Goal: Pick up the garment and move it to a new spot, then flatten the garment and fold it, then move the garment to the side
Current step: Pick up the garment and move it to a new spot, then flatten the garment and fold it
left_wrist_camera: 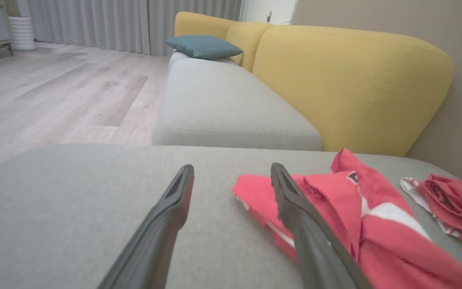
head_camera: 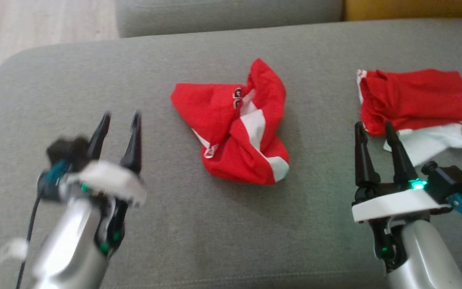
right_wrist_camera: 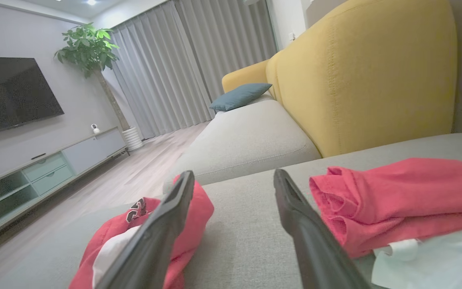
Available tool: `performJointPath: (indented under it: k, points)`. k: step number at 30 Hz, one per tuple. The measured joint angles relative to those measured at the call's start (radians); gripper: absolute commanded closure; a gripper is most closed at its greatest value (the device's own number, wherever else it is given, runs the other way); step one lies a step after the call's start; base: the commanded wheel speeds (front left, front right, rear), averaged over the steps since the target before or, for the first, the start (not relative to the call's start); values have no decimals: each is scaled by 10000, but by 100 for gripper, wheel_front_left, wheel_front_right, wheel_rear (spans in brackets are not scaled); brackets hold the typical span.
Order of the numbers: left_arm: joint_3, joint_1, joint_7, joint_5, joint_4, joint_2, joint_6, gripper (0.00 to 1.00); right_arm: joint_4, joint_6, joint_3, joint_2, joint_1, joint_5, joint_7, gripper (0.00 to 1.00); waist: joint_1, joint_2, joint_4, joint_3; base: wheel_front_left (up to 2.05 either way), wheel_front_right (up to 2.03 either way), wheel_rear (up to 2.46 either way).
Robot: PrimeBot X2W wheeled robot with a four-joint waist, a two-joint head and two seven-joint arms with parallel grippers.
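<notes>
A crumpled red garment (head_camera: 235,124) with white panels lies in a heap in the middle of the grey sofa cushion (head_camera: 175,224); it also shows as the red garment (left_wrist_camera: 351,216) and the red garment (right_wrist_camera: 183,216) in the wrist views. My left gripper (head_camera: 118,120) hovers to its left, open and empty, motion-blurred. My right gripper (head_camera: 373,130) stands open at the lower right, empty, its tips just below a second, folded red and white garment (head_camera: 415,104).
The folded garment (right_wrist_camera: 399,200) lies at the cushion's right side. A yellow backrest (left_wrist_camera: 347,84) and a blue pillow (left_wrist_camera: 203,46) stand beyond the cushion. Wooden floor (left_wrist_camera: 54,92) lies past its left edge. A TV unit (right_wrist_camera: 46,164) stands across the room.
</notes>
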Motion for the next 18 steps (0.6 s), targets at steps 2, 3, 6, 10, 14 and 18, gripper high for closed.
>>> performJointPath:
  k: [2, 3, 6, 10, 14, 18]
  points:
    - [328, 740, 2, 0, -477, 119, 98, 0, 59, 0, 105, 2, 28, -13, 6, 0, 0, 0, 161, -96, 0, 0, 0]
    - [518, 1074, 2, 0, -767, 130, 121, 0, 77, 0, 148, 0, 69, -13, 42, 0, 0, 0, 238, -137, 0, 0, 0]
    - [1074, 1880, 2, 12, -1507, 77, 186, 0, 151, 0, 221, 2, 296, -13, 92, 0, 0, 0, 444, -222, 0, 0, 0]
    - [1461, 2574, 0, 217, -1998, -288, 167, 0, 232, 0, 215, 2, 421, -31, 173, 0, 0, 0, 644, -287, 0, 0, 0]
    - [1592, 2689, 0, 522, -2086, -545, 27, 0, 217, 0, 257, 2, 399, -232, 324, 0, 0, 0, 823, -287, 0, 0, 0]
    - [1611, 2678, 0, 736, -2010, -765, -196, 0, 92, 0, 865, -4, 282, -606, 798, 0, 0, 0, 1056, -234, 0, 0, 0]
